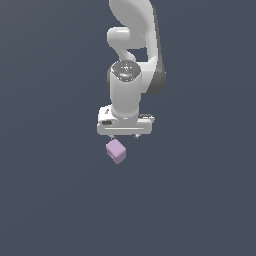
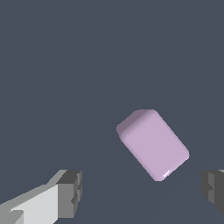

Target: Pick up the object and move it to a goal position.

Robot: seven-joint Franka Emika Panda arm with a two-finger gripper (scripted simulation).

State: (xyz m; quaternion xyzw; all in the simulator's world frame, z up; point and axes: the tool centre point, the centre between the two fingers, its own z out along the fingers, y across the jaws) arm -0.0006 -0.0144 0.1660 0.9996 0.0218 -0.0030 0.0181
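The object is a small pale lilac-pink cube [image 1: 116, 151] with rounded edges, lying on the dark grey floor just in front of the white arm's hand in the exterior view. In the wrist view the cube [image 2: 153, 144] sits turned at an angle, beyond the fingers and nearer the one on that side [image 2: 213, 190]. My gripper [image 1: 124, 135] [image 2: 142, 192] hangs above the floor beside the cube, jaws wide open and empty. The other finger [image 2: 70, 192] shows its dark pad. Nothing touches the cube.
The floor [image 1: 50, 200] is a plain dark grey surface all around. The white arm [image 1: 131, 45] rises behind the gripper in the exterior view. No goal marker shows.
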